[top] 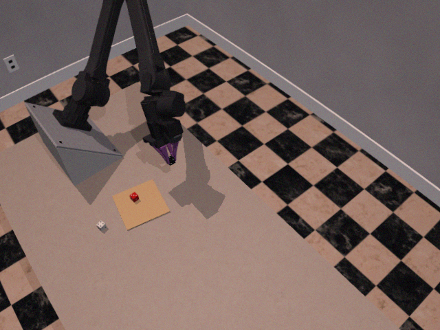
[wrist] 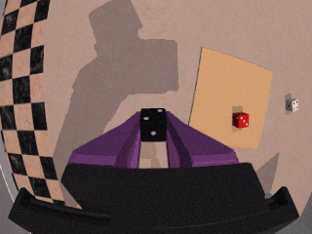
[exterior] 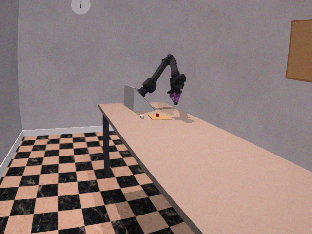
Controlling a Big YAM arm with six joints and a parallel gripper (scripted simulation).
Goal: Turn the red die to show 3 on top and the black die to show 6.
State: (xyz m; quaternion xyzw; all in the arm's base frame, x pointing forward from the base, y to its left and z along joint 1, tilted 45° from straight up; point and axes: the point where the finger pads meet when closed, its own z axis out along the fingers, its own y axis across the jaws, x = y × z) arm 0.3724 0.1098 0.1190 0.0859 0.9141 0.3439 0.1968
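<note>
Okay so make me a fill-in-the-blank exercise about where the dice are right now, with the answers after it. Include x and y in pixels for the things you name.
The jaws (top: 171, 159) (exterior: 175, 103) are shut on the ____ die.
The red die (top: 133, 196) (exterior: 157, 114) (wrist: 241, 120) rests on the ____.
The die lying on the table beside the mat (top: 145, 213) (exterior: 162, 117) (wrist: 219, 88) is ____.
The fingers holding the die are coloured ____.

Missing words, in order: black; mat; white; purple.
</note>
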